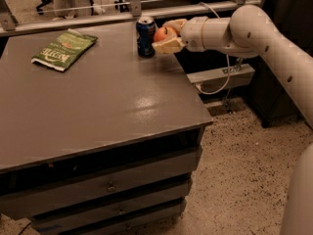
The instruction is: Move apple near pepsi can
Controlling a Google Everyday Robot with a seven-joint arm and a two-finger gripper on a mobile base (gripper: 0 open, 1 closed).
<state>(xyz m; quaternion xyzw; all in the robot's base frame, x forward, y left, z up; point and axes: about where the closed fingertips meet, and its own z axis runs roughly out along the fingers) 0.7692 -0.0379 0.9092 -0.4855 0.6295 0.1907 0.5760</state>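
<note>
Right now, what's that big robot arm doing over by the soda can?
The robot's arm reaches over the far right edge of the table, and its gripper is closed around an apple. It holds the apple right beside the pepsi can, on the can's right side, very close. Whether the apple rests on the table yet is hard to tell. A green chip bag lies untouched at the far left.

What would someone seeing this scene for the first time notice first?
The big white robot arm reaching in from the right, its gripper closed on a round red-orange apple at the far right edge of the grey table. Right beside the apple, to its left, stands a dark blue soda can; a flat green chip bag lies apart at the far left.
</note>
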